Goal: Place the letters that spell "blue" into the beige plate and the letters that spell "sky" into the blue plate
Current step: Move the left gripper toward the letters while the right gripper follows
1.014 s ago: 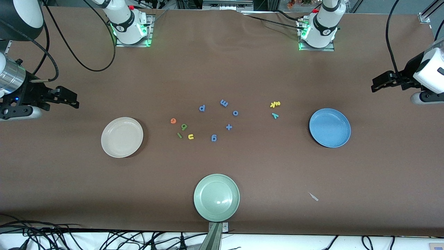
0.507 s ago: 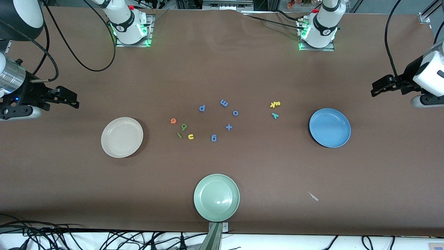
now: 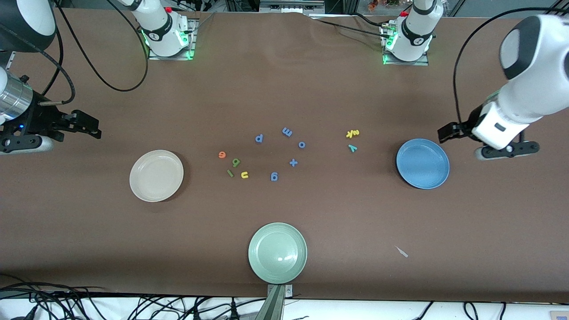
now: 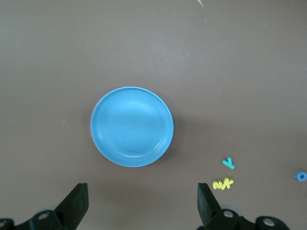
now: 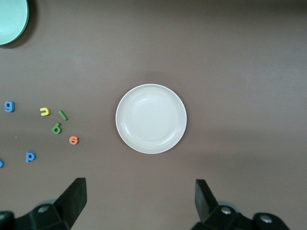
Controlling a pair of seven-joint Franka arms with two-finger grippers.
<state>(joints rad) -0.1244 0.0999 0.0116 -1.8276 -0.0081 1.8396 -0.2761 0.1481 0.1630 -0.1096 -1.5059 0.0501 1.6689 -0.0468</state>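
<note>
The orange e [image 3: 222, 154], green b [image 3: 236, 162], green l [image 3: 230, 173] and yellow u [image 3: 244, 175] lie in a cluster beside the empty beige plate [image 3: 156, 175]. The yellow s and k [image 3: 352, 133] touch each other, with the teal y [image 3: 352, 148] just nearer the camera, beside the empty blue plate [image 3: 422, 163]. My left gripper [image 3: 446, 133] hangs open over the cloth by that plate's rim [image 4: 132, 126]. My right gripper [image 3: 93, 126] waits open at the right arm's end, looking down on the beige plate [image 5: 151, 118].
Blue letters p [image 3: 259, 138], m [image 3: 287, 132], o [image 3: 302, 144], a plus [image 3: 293, 162] and g [image 3: 274, 176] lie between the two clusters. A pale green plate [image 3: 277, 253] sits near the front edge. A small scrap [image 3: 402, 252] lies on the brown cloth.
My left arm has swung in from the table's end, bringing its open gripper up to the blue plate's rim. The right arm and all letters have stayed put.
</note>
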